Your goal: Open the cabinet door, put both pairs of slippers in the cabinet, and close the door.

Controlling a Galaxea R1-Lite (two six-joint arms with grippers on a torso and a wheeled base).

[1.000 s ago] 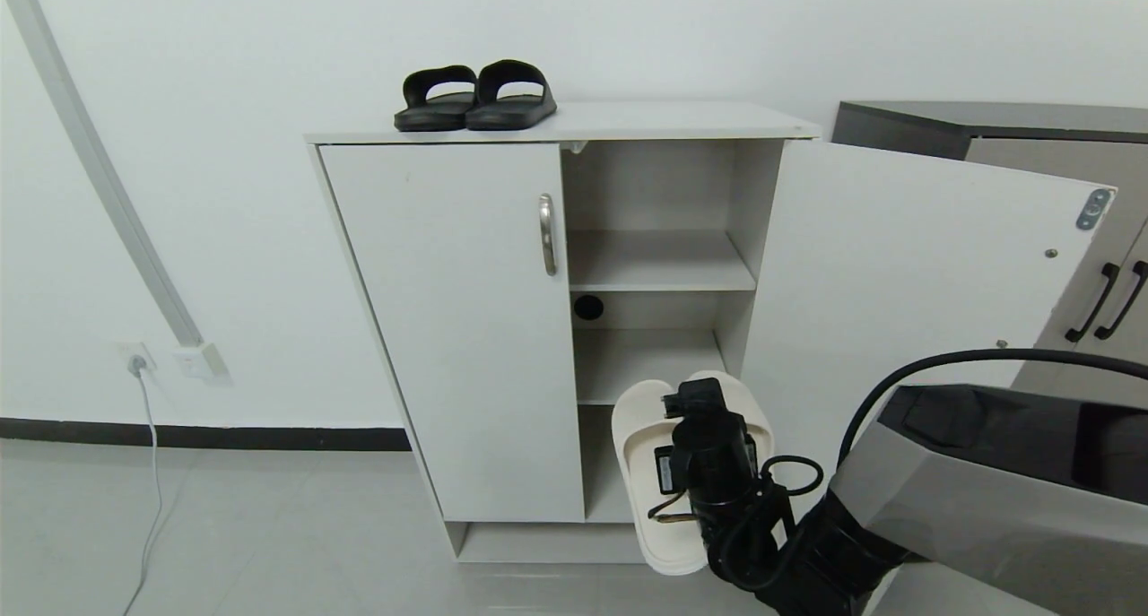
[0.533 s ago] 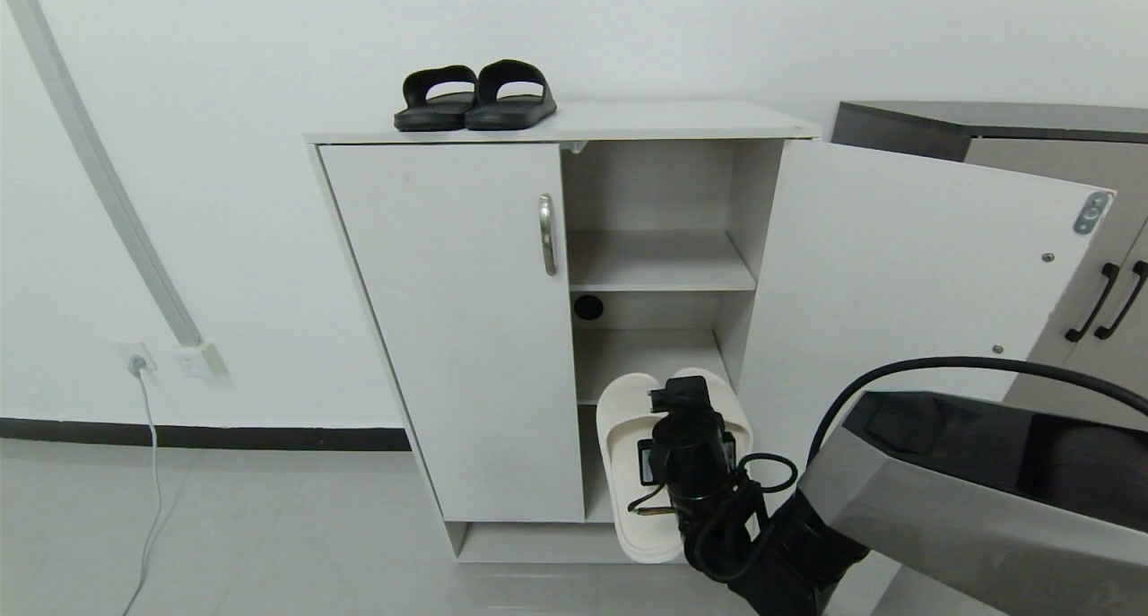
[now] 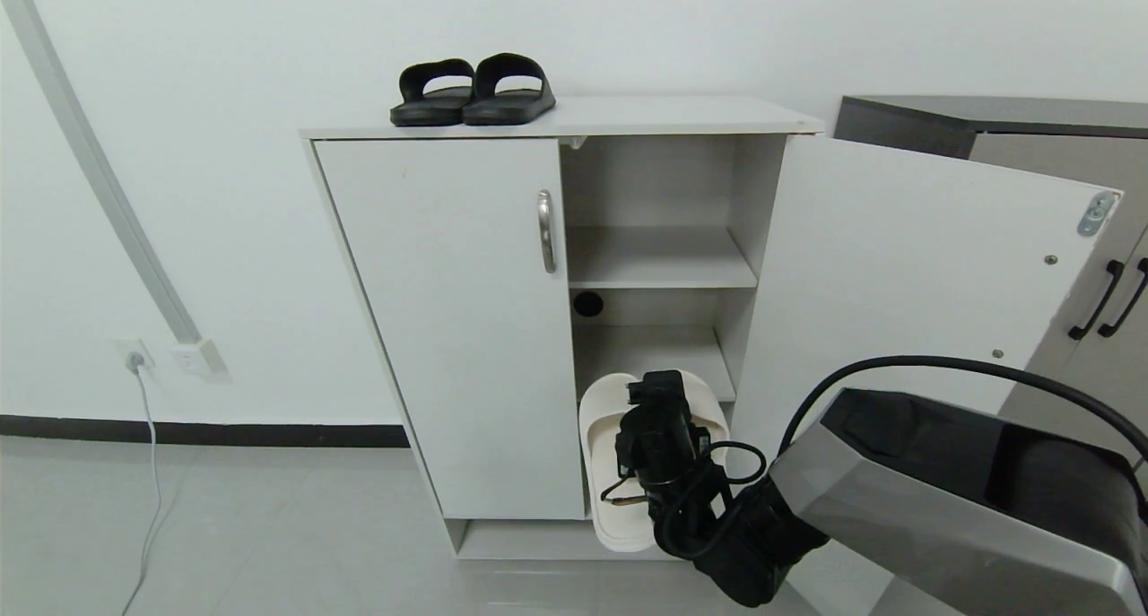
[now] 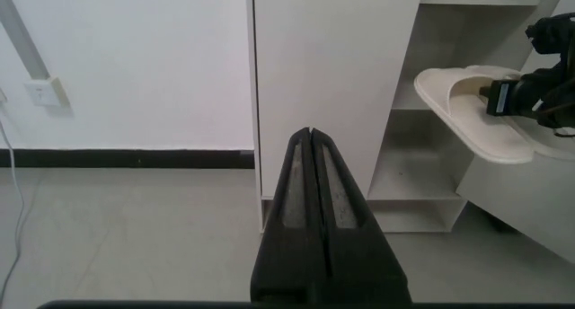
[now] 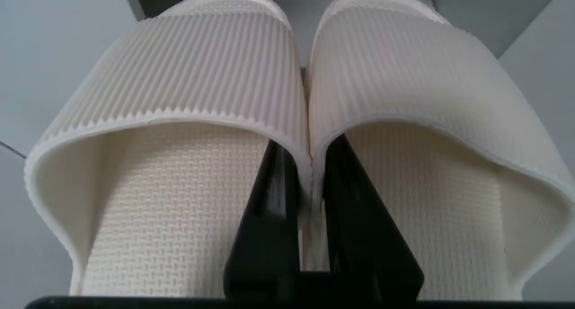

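Right gripper [image 3: 657, 399]: clamped on the inner edges of the cream slippers [image 3: 603, 459], the pair pinched side by side. Over the last second I carried the pair left and farther in, from beside the open door [image 3: 897, 266] to the mouth of the lower right compartment of the cabinet [image 3: 430, 329]; toes at the opening, not yet set on a shelf.
Left gripper [image 4: 310, 197]: closed on nothing, well short of the cabinet, facing its shut left door.
Black slippers [image 3: 473, 91]: on the cabinet top, far left.
Judged: first pair near placing; second pair and door closing pending.
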